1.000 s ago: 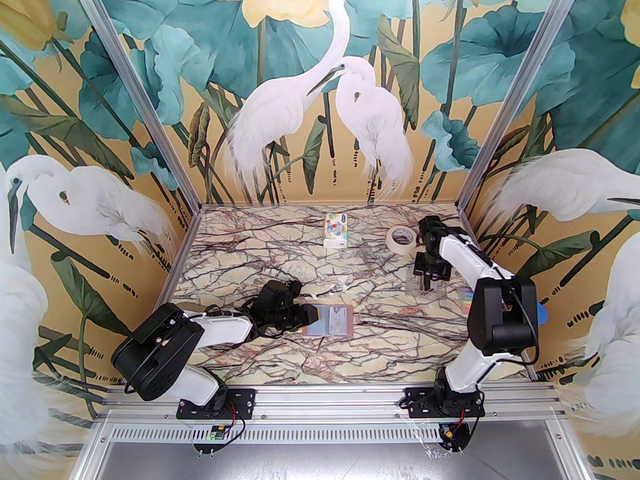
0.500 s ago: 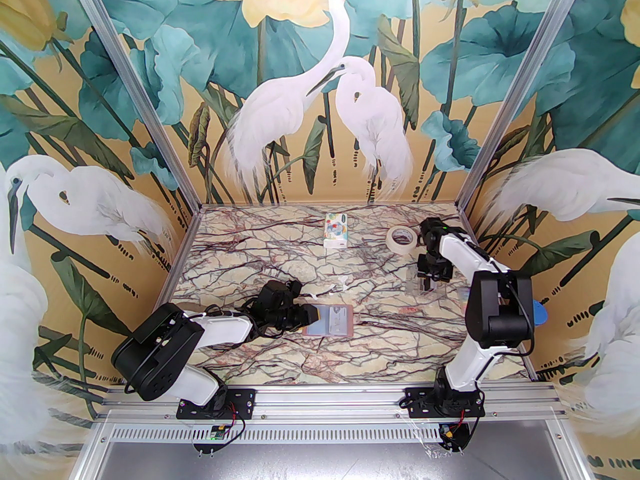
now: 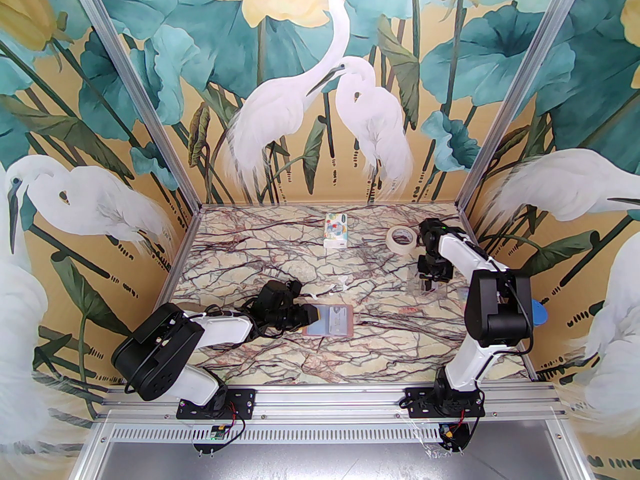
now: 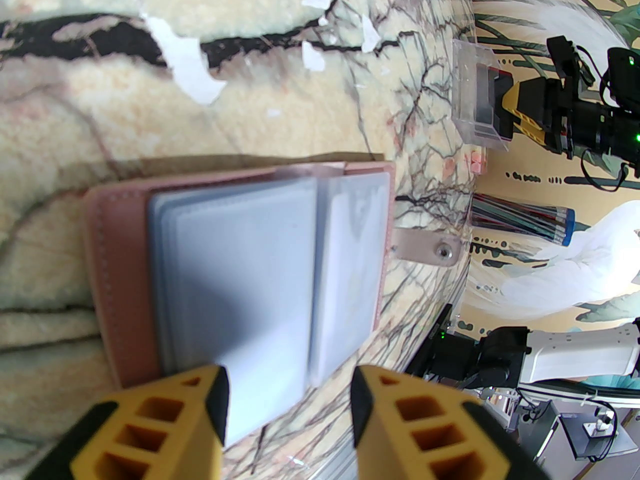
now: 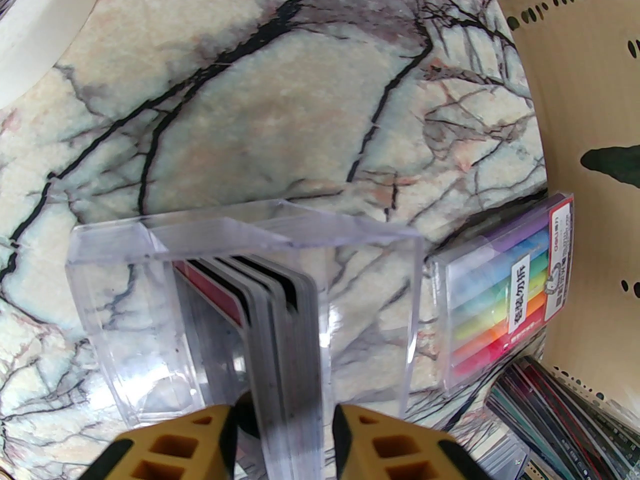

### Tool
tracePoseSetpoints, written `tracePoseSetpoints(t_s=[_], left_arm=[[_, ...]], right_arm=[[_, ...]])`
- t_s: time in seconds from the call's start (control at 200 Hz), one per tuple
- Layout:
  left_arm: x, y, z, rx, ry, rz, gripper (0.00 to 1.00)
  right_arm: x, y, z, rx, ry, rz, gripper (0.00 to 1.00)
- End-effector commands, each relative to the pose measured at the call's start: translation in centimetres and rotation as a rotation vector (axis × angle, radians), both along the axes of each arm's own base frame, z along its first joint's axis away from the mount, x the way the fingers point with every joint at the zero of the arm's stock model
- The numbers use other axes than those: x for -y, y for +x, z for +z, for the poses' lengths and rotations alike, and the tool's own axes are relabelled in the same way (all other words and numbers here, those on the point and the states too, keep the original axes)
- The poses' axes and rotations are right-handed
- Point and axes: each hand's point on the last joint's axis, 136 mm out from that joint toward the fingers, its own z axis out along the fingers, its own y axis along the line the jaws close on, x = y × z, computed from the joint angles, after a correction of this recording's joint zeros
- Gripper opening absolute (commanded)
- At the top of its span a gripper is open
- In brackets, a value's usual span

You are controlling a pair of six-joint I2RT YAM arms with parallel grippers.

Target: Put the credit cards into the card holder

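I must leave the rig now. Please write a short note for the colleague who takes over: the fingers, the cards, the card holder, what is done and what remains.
Left gripper: open, fingers at one edge of the card holder, which lies opened flat with its sleeves up.
Right gripper: fingers straddle the stack of credit cards standing in the clear box; I cannot tell if they already pinch it.
Done: holder is open. It is unclear whether any sleeve has a card.
Left: lift a card out, carry it to the holder, slide it into a sleeve, then repeat.
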Motion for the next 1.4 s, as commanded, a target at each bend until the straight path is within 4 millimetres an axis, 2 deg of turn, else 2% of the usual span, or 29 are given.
tracePoseSetpoints(t_s=[0.0, 0.6, 0.875, 1.2, 1.29, 1.395], left_arm=[[-0.2, -0.1, -0.6, -0.005, 0.006, -0.005, 0.46], [-0.2, -0.1, -0.6, -0.005, 0.003, -0.005, 0.46], [-0.2, -0.2, -0.7, -0.007, 0.005, -0.007, 0.46], [-0.1, -0.2, -0.7, -0.010, 0.002, -0.009, 0.46], [-0.2, -0.2, -0.8, -0.009, 0.003, -0.008, 0.46], [-0.2, -0.2, -0.8, -0.012, 0.002, -0.007, 0.46]], right_arm=[[0.8, 0.2, 1.2, 0.012, -0.040, -0.002, 0.36], [1.5, -0.2, 2.7, 0.031, -0.086, -0.009, 0.28], [1.7, -0.5, 3.0, 0.034, -0.099, -0.012, 0.28], [1.9, -0.8, 2.4, 0.016, -0.109, -0.016, 0.31], [1.7, -0.6, 2.2, 0.017, -0.095, -0.013, 0.37], [1.9, -0.6, 1.9, 0.005, -0.101, -0.015, 0.38]])
